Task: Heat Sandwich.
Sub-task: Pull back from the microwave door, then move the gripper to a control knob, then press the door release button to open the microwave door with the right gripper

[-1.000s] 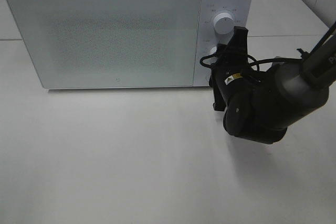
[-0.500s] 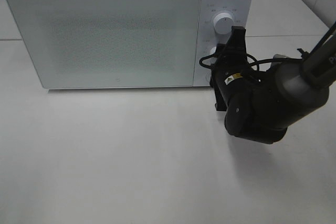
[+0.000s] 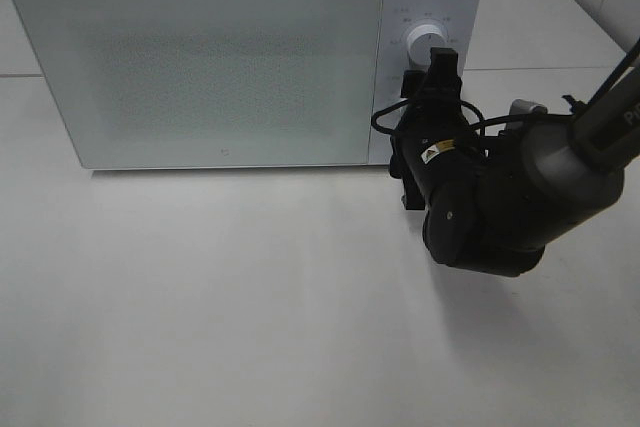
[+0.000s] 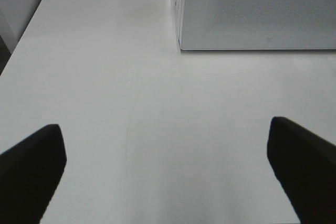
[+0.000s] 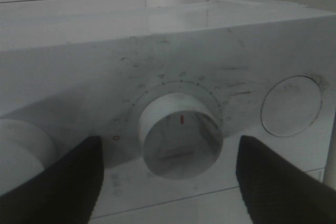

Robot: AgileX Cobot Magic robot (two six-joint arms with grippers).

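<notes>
The right gripper [image 5: 169, 153] is seen with its jaws parted, one dark finger on each side of the white round lower knob [image 5: 181, 124], and a narrow gap is left on both sides, so nothing is held. A small red mark is carried on the face of this knob, and a ring of fine scale ticks is printed around it. The step in hand is judged to be the setting of this knob. To do it well, the jaws should be centred on the knob so that both fingers meet its rim at the same time. The wrist should then be turned about the axis of the knob, with little push toward the panel, so that the white box-shaped microwave oven [image 3: 200, 67] is not shifted on the pale counter [image 4: 105, 77]. The white upper knob [image 3: 425, 44], just beside, should not be touched. The frosted door is shut. The sandwich is shown in no view; it is judged to be inside, but this cannot be told. The left gripper [image 4: 168, 171] is held wide apart and empty above the bare counter, well away from the panel.
</notes>
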